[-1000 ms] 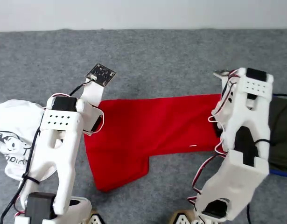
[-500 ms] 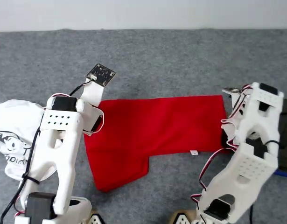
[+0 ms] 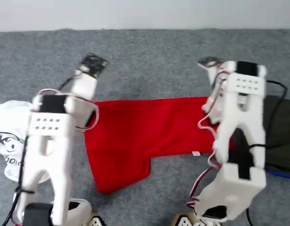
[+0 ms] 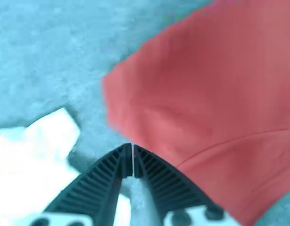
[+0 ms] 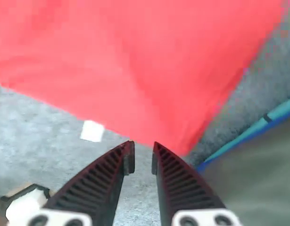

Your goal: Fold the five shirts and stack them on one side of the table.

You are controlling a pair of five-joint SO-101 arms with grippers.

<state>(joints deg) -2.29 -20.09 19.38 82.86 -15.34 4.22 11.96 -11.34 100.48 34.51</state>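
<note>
**Materials and Surface Finish**

The table cover [image 3: 159, 61] is a grey, felt-like cloth with a rough, fibrous nap. The red shirt [image 3: 149, 136] is a smooth, matt cloth with a stitched hem line. The white shirt [image 3: 8, 122] is a matt cloth carrying dark print. The dark shirt [image 3: 279, 127] is a matt olive cloth. The left arm [image 3: 50, 136] and right arm [image 3: 241, 117] have white plastic shells with a smooth, dull finish. The left gripper [image 4: 132, 149] and right gripper [image 5: 142, 148] have matt black plastic fingers, ribbed on the inner faces.
</note>
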